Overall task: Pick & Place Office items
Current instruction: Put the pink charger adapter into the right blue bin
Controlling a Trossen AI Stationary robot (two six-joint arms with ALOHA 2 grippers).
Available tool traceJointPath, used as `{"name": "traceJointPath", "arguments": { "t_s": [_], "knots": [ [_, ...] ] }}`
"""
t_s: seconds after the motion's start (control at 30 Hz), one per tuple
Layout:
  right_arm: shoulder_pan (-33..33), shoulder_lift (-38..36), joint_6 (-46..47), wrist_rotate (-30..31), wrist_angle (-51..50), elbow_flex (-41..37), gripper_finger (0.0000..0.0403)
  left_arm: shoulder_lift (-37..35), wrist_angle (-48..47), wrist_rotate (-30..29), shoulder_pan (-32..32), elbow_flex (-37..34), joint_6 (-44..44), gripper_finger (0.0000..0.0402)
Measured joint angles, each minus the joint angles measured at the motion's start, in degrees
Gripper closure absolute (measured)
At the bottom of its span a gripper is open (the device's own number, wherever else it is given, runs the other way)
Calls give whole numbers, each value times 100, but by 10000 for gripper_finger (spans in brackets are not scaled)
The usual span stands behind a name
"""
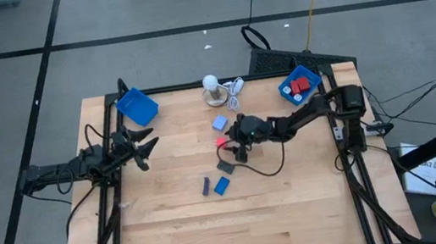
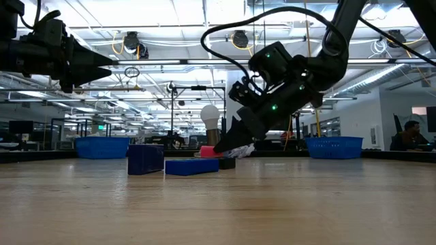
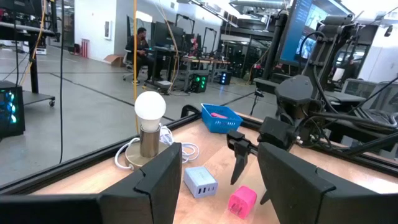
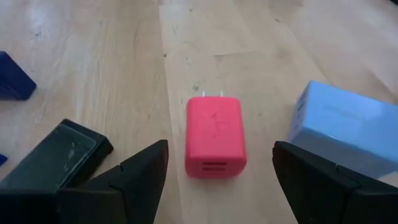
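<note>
Hovering right fingers point(image 4: 217, 171) spread over glossy pink block point(image 4: 215, 135), left fingers point(image 3: 217, 180) spread, grainy wooden table point(image 1: 298, 205)

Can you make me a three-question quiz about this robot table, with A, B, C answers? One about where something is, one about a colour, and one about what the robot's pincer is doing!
1. Where is the red charger block?
A. Inside a blue tray
B. On the wooden table, in front of the right pincer
C. On top of the light bulb

2. What colour is the block lying right beside the red one?
A. Light blue
B. Yellow
C. Orange

3. What is the right pincer doing?
A. Squeezing the red block
B. Holding the lamp cord
C. Open, with the red block lying between its fingers, not gripped

Answers:
1 B: the right wrist view shows it lying flat on the wood.
2 A: the right wrist view shows a pale blue block next to it.
3 C: there are gaps on both sides between the fingers and the block.
</note>
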Motion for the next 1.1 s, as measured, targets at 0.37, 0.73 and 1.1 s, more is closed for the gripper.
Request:
{"name": "traceJointPath", "arguments": {
  "t_s": [0.37,0.73,1.1],
  "knots": [
    [70,459,46,11,451,0,128,2,0,4,0,0,0,188],
    [70,435,68,11,400,0,129,1,0,4,0,0,0,188],
    [72,435,159,13,518,0,129,0,0,4,2,0,0,188]
  ]
}}
